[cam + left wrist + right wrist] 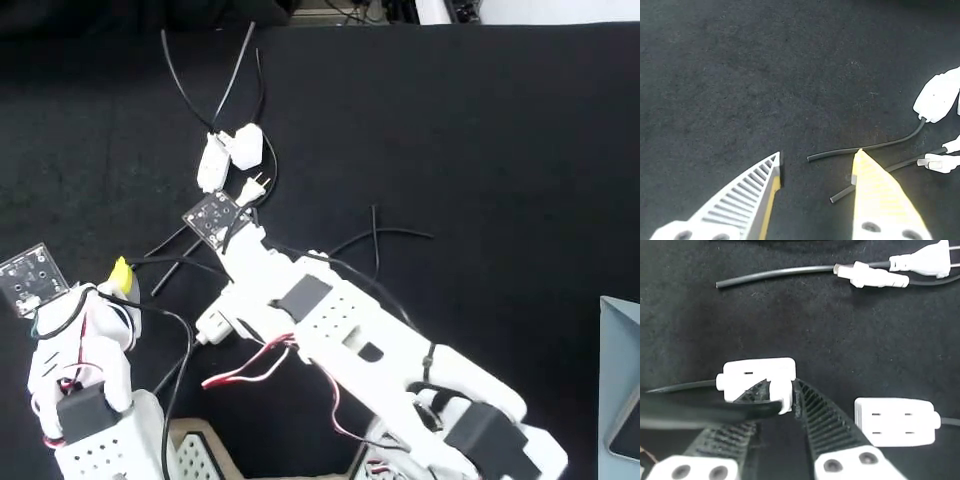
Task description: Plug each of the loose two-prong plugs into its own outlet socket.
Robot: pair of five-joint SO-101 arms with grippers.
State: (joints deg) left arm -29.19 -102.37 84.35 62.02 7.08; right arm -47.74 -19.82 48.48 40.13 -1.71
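Black cloth covers the table, with thin black cables strewn over it. A white two-prong plug lies loose on the cloth, its prongs free. Just beside it, on its own cable, lies a slimmer white plug, also unplugged. Near them sits a white single-outlet socket block with one slot showing on top, and beside that, apart from it, a white double-outlet socket block with its slots facing up.

The right gripper has its black ribbed jaws drawn nearly shut above one end of the single-outlet socket block. A dark cable crosses in front of one finger. In the high view this arm stretches to the cluster of sockets in the middle of the table.

The left gripper hangs over bare cloth well to the side, its white ribbed jaw and yellow jaw spread wide and holding nothing. Cut cable ends lie below it.
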